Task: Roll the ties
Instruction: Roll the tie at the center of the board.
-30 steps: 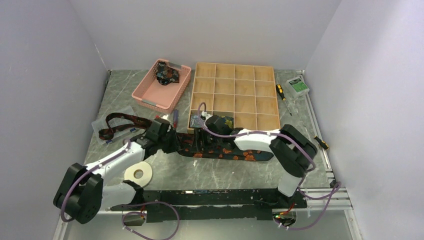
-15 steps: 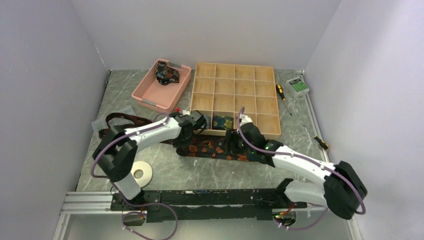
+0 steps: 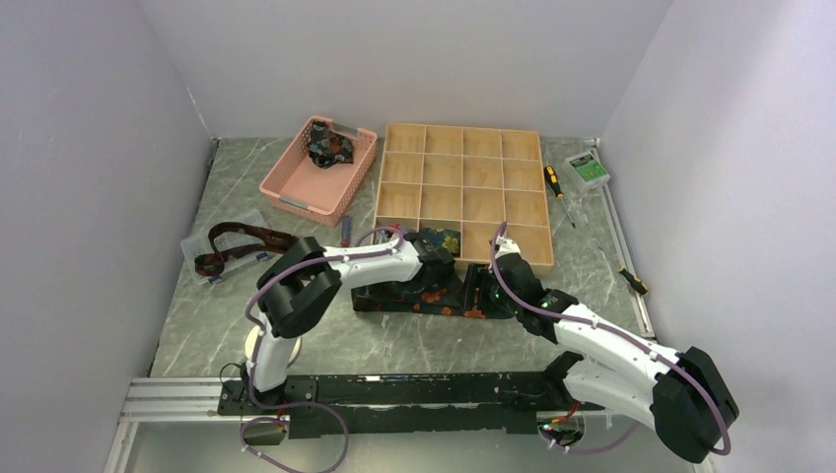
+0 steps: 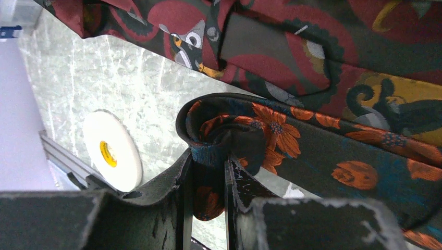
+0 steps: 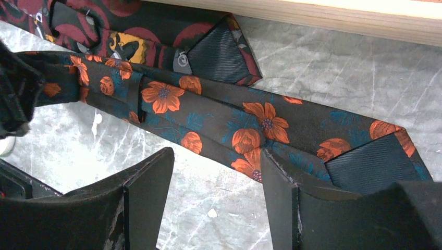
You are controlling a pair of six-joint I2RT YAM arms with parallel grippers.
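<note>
The orange-flower tie [image 3: 449, 298] [image 5: 234, 125] lies flat on the grey marble table [image 3: 394, 340], just in front of the wooden tray [image 3: 463, 177]. One end is curled into a small roll. A maroon tie [image 5: 156, 21] touches it on the tray side. Pale walls close in three sides. The left arm bends across to the right, and its gripper [image 4: 208, 156] is clenched on the curl. The right arm reaches forward and left. Its gripper [image 5: 216, 153] is spread wide, astride the flat tie near the pointed end and holding nothing.
</note>
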